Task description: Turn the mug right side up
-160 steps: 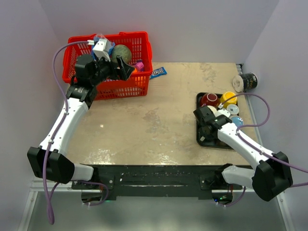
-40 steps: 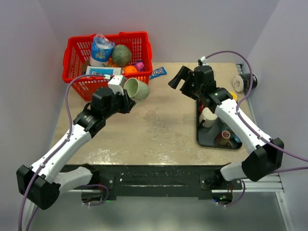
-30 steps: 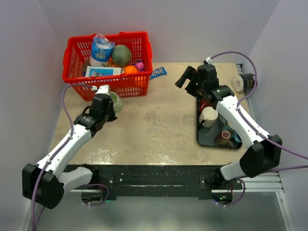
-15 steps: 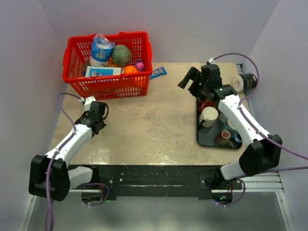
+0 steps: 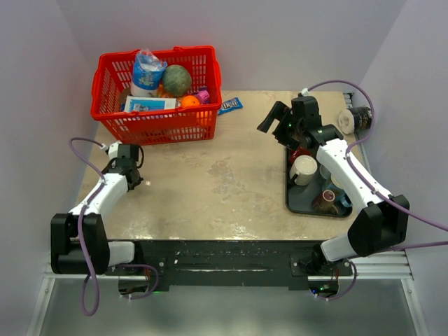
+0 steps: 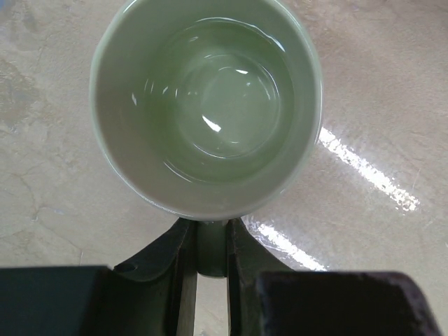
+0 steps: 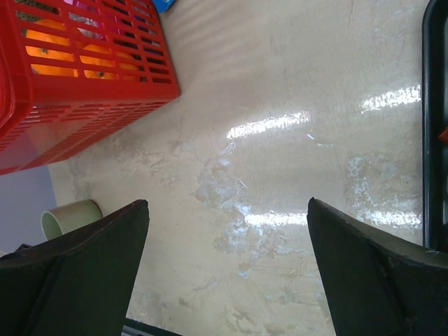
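Mug (image 6: 210, 105): pale green, glossy inside, mouth up. My left wrist camera looks straight down into it. Left gripper (image 6: 210, 246) is nearly closed, and my two fingers (image 6: 176, 260) pinch the handle (image 6: 211, 257) between them with the cup body just beyond the tips. In the overhead view this grip sits at 9 o'clock on the table (image 5: 224, 182), close to the left edge, and my own wrist hides the mug there. From the right wrist the mug shows as a small upright cylinder, rim level. I cannot tell whether its base touches the surface.

Red basket (image 5: 162, 127) at 11 o'clock, against the back wall. It holds a blue-and-white bag (image 5: 148, 70), a green ball (image 5: 177, 79), a flat box (image 5: 150, 103) and something orange (image 5: 189, 101). A blue packet (image 5: 229, 106) lies on the table just beside the basket's right corner.

Right gripper (image 7: 225, 204) hangs at 1 o'clock above bare table, fingers spread as wide as they go, with nothing between them.

Black tray (image 5: 299, 201) at 3 o'clock, near the right edge. It holds a white cup (image 5: 304, 169), a dark red one (image 5: 301, 152) and a few smaller cups too crowded to sort. Beyond it at 2 o'clock, a dark can (image 5: 363, 117) touches a pale roll (image 5: 346, 121).
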`<state>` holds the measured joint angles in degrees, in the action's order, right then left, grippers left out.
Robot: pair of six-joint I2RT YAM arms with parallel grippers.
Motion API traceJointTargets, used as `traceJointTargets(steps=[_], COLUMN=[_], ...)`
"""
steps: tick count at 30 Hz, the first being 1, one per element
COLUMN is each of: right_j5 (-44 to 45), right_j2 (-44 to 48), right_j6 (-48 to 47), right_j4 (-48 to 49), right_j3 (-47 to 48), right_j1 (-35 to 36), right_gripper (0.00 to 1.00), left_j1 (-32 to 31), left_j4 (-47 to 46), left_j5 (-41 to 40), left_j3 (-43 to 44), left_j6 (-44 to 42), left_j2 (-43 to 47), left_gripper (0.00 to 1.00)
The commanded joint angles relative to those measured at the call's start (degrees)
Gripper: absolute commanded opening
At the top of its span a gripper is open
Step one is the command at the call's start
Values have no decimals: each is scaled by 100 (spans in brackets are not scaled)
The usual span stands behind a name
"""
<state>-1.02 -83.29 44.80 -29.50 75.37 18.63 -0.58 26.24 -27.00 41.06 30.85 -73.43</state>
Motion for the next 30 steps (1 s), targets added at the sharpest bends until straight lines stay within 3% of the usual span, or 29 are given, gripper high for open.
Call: traceJointTargets(steps=[1,4,5,6,8,11,20,24,30], right_j5=[57,84,84,171,207,233,636,1471,2596], right_j2=[155,111,111,102,102,102,49,-222,-215], right_j6=[29,-14,-15,-23,-50,-59,-269,-173,108], right_j4=[-47,-196,-223,-249,-311,-364,-680,-1329,-1963], right_j3=[-58,4,12,4,12,4,144,390,154], right_j1=[-9,-18,-18,-18,-18,-26,-35,-18,-26], right_gripper=[99,99,99,99,99,99,99,99,99], left_j1=[295,322,322,339,330,322,322,322,322], left_j4=[-339,-269,-260,-251,-225,-137,619,610,1050], left_j5=[177,248,266,283,310,319,55,169,528], left_j3=[280,297,297,297,315,420,1079,1474,2854], left_j6=[-44,-35,-27,-9,9,-26,-62,-594,-1361], left_j2=[-83,-154,-146,-102,-49,56,750,1172,760], left_gripper=[1,21,39,47,61,74,99,99,99])
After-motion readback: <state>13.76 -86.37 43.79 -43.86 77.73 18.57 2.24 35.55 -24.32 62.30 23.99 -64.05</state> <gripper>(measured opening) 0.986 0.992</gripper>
